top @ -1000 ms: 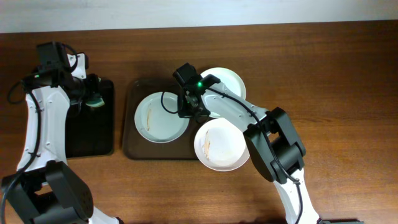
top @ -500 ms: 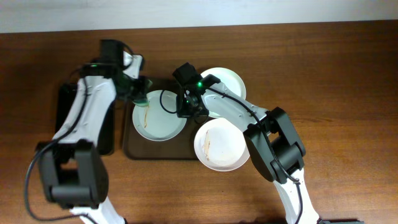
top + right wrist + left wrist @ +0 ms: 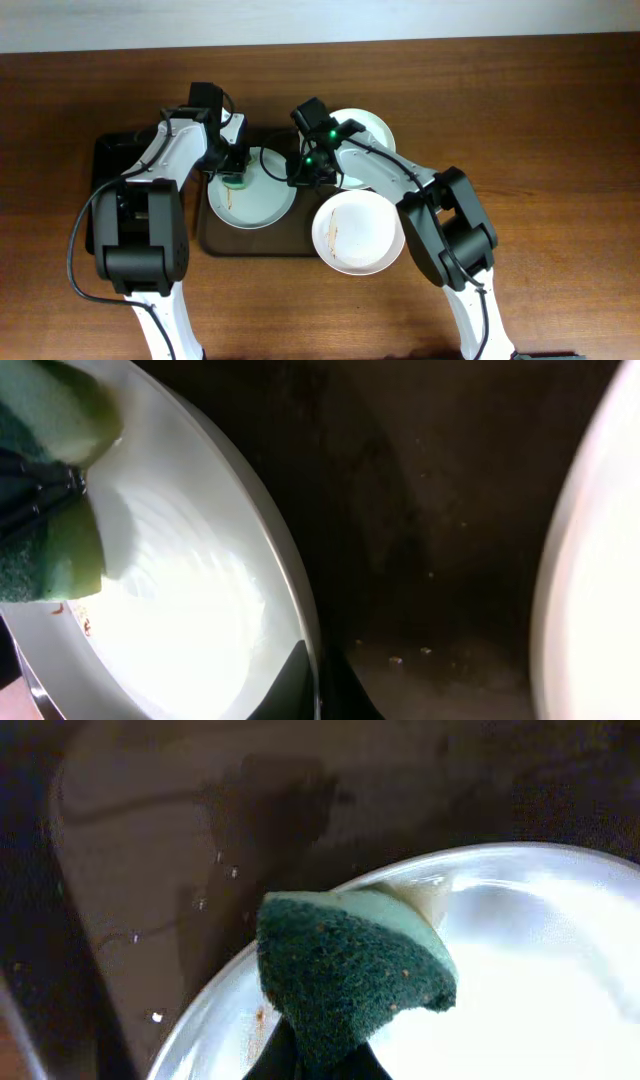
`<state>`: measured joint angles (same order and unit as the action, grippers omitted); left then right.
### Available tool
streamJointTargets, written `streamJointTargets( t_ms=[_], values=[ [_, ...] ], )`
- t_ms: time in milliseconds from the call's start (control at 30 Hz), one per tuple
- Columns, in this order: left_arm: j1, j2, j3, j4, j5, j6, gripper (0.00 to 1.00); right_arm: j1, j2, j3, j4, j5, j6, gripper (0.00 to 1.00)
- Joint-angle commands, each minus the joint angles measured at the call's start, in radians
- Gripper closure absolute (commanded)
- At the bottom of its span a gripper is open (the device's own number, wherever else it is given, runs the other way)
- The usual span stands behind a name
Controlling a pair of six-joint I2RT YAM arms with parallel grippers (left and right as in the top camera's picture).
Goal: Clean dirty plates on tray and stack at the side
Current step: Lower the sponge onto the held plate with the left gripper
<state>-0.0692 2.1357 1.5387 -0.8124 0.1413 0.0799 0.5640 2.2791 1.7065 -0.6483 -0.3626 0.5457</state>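
Nearest: front plate (image 3: pixel 357 232), white, with a brown streak on its left side. It lies over the right front corner of the tray (image 3: pixel 215 240) and out onto the table (image 3: pixel 540 200).

Behind it, the left plate (image 3: pixel 265 205) sits flat in the tray's left half, with a brown smear near its left rim.

Right gripper (image 3: pixel 303 178) is at this plate's right rim, jaws pinching the rim. The right wrist view shows the edge running between the fingertips (image 3: pixel 285 695).

Left gripper (image 3: pixel 236 178) is over the plate's back-left part, jaws clamped on the sponge (image 3: pixel 345 980). Its dark green scouring face is toward the wrist camera, with a pale green layer behind. The sponge touches the plate just inside the rim.

Far plate (image 3: pixel 370 128), white, is at the tray's right back corner, partly under the right arm.

Black tray (image 3: pixel 110 190) is just beside the tray, on its left.
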Motion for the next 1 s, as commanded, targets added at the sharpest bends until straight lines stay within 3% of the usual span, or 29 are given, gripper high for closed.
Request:
streamJointTargets(
  t_ms=[0,133,233,333,500,567,633,867,967],
  values=[
    [0.011,0.048,-0.003,-0.075,-0.079,0.031,0.99,-0.008,0.018,-0.013,-0.005,-0.012,-0.006,0.96],
    [0.010,0.048,-0.003,-0.198,-0.066,0.026,0.99,-0.008,0.018,-0.013,-0.001,-0.011,-0.006,0.96],
    [0.010,0.051,-0.003,-0.197,-0.014,0.023,0.99,-0.008,0.018,-0.013,0.000,-0.012,-0.006,0.96],
    [0.010,0.062,-0.026,-0.121,-0.006,-0.014,0.99,-0.008,0.018,-0.013,0.002,-0.011,-0.006,0.96],
    [0.010,0.062,-0.146,0.205,-0.008,-0.054,0.99,-0.008,0.018,-0.013,0.011,-0.011,-0.006,0.96],
    [0.010,0.062,-0.153,0.244,-0.014,-0.054,0.99,-0.008,0.018,-0.013,0.010,-0.012,-0.006,0.96],
    [0.010,0.061,-0.150,0.190,0.000,-0.055,0.99,-0.008,0.018,-0.013,0.010,-0.011,-0.006,0.96],
    [0.011,0.061,0.002,-0.293,0.035,-0.041,0.99,-0.008,0.018,-0.013,0.011,-0.012,-0.006,0.96],
    [0.011,0.062,0.015,-0.272,-0.018,-0.042,0.99,-0.008,0.018,-0.013,0.010,-0.012,-0.006,0.96]
  ],
)
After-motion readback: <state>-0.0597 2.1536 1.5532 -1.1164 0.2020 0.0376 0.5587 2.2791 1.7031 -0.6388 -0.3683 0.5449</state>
